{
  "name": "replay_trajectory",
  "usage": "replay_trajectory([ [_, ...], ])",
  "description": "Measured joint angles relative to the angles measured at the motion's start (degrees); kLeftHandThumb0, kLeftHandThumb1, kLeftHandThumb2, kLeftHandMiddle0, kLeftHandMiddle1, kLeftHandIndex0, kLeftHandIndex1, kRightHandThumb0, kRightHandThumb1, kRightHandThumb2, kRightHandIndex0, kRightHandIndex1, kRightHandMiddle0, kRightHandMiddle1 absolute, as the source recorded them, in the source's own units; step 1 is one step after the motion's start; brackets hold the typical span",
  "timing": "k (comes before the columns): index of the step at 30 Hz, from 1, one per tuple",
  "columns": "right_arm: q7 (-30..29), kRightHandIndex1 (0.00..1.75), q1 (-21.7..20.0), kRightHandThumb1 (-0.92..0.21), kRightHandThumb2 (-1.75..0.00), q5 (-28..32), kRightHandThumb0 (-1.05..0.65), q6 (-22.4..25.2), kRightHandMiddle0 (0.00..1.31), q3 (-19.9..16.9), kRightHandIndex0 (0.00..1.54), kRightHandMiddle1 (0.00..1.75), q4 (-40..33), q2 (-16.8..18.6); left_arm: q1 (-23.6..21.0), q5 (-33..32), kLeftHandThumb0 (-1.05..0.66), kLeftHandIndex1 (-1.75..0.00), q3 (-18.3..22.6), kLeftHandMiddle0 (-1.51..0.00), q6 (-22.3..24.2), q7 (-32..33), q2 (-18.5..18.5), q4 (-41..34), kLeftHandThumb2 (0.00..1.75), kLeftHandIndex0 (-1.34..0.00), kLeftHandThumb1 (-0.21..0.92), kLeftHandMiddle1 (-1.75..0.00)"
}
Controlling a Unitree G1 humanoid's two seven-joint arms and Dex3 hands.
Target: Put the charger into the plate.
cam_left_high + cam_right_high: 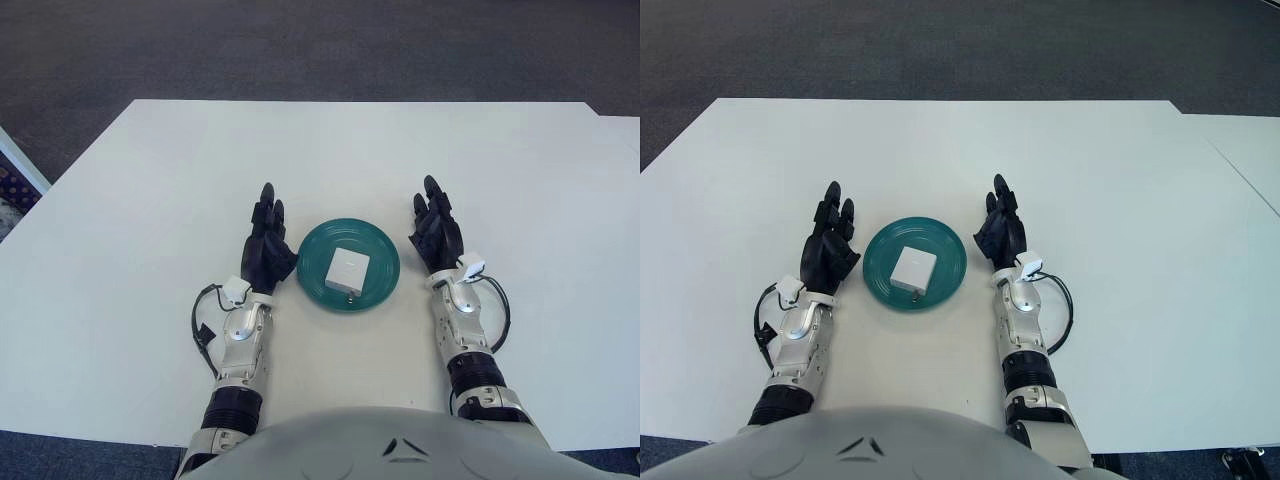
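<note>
My elbows and upper arms are hidden under my grey torso at the bottom edge, and the table's near corners run out of view. The charger, a small white square block with rounded corners, lies inside the plate, a round, glossy teal dish with a raised rim. My left hand shows just left of the plate, my right hand just right of it; both have their black fingers extended forward and empty.
</note>
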Motion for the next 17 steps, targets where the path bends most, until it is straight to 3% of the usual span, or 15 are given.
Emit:
replay_trajectory([
  [17, -0.9, 0.0, 2.6, -0.92, -1.03, -2.3, -0.96, 0.9, 0.0, 0.7, 0.0, 0.08, -2.5, -1.4, 1.7, 6.0, -1.05, -0.02, 0.1, 0.0, -2.7, 3.5, 0.0, -0.8, 1.17, -0.03, 0.92, 0.0],
])
